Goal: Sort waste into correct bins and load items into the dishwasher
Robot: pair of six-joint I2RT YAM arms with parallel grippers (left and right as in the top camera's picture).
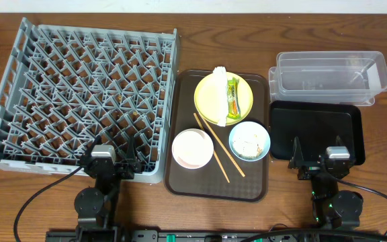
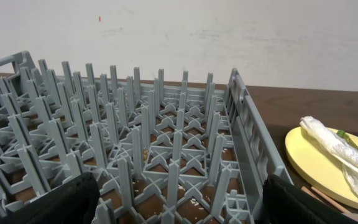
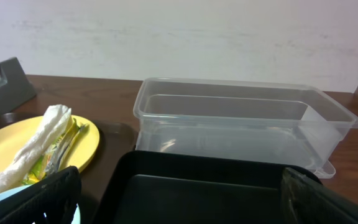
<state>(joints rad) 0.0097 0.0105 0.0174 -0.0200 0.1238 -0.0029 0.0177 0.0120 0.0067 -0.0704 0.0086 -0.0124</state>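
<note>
Overhead is showing nothing sorted yet: the grey dish rack (image 1: 79, 94), filling the table's left side, is standing empty, and the clear tub (image 1: 328, 55) and black tray (image 1: 314, 124) by the right edge are holding nothing. On the brown serving tray (image 1: 180, 181), napkin (image 1: 219, 94) and green wrapper (image 1: 233, 99) are lying on the yellow plate (image 1: 245, 94), rice scraps (image 1: 250, 142) are sitting in the blue bowl (image 1: 232, 142), and chopsticks (image 1: 213, 144) are resting beside the white bowl (image 1: 192, 148). Left gripper (image 1: 116, 161) and right gripper (image 1: 316, 156) are hovering at the near edge, fingers spread, gripping nothing. Wrapper print is proving too small to read.
</note>
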